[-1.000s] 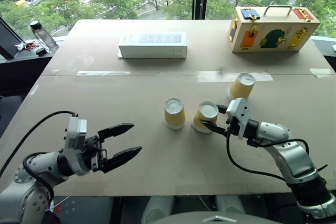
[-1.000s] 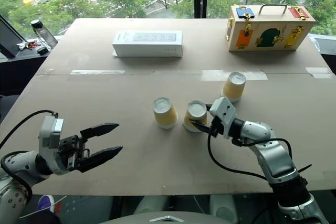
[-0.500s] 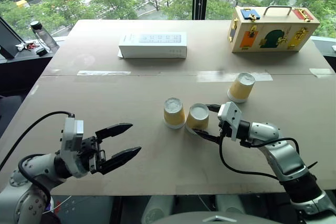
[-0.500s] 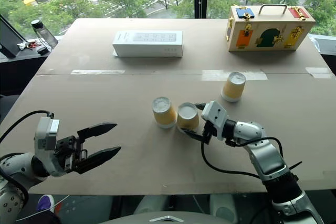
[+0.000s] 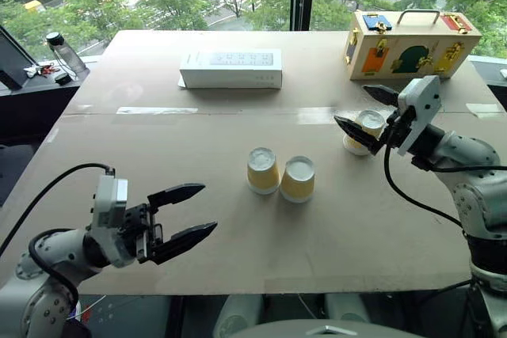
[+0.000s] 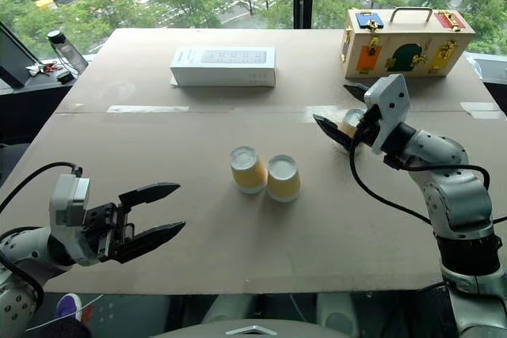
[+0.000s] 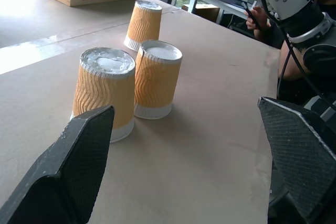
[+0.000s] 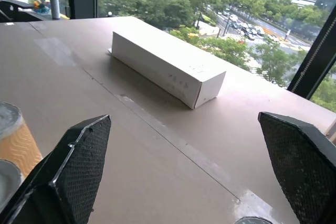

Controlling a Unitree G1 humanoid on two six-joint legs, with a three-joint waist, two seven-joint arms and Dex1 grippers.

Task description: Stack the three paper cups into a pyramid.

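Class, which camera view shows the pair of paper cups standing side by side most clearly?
The left wrist view: the pair of cups stands close up, ribbing and white bases plain. Both eye views show it from above, small, mid-table. The right wrist view catches parts of both at its edge.

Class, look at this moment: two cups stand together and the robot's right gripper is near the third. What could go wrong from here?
1. The open right gripper hovers at the third yellow ribbed paper cup; a misjudged closing could tip it.
2. The two yellow paper cups side by side leave only narrow white bases to land on, so the top cup might slide off.
3. Placing it could nudge that pair apart.
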